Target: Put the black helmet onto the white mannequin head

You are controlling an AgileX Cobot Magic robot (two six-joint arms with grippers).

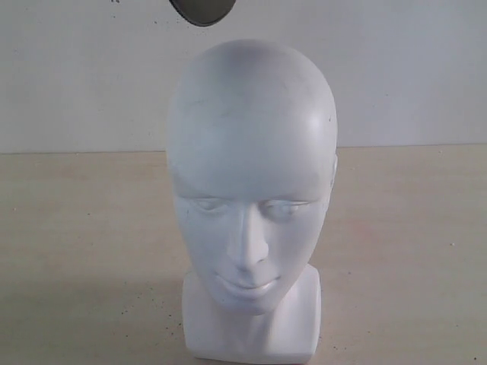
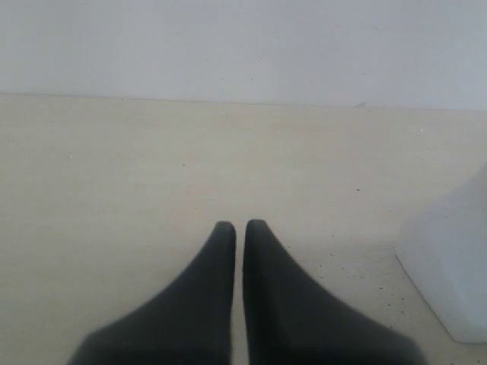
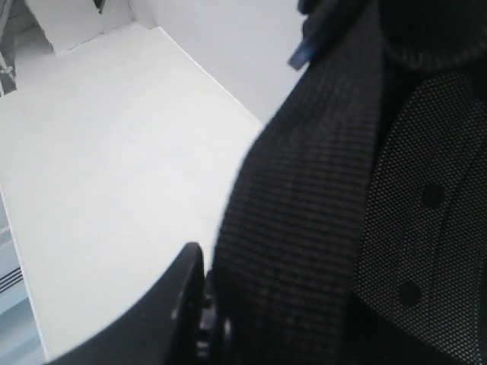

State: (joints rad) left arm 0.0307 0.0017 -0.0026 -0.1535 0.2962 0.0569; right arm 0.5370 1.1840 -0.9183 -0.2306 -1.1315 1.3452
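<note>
The white mannequin head [image 1: 251, 175] stands upright on the table, facing the exterior camera, crown bare. High above it, at the top edge of the picture, shows a dark rounded piece of the black helmet [image 1: 202, 11]. In the right wrist view the helmet's woven strap and dotted black padded lining [image 3: 342, 198] fill most of the picture. My right gripper [image 3: 221, 274] is shut on that strap and lining; only one finger [image 3: 179, 304] shows. My left gripper [image 2: 240, 226] is shut with nothing in it, held back short of the head, whose blocky neck base [image 2: 453, 266] is ahead to its right.
The pale wooden table [image 1: 84, 228] runs back to a white wall [image 1: 76, 76] behind the head. Neither arm shows in the exterior view.
</note>
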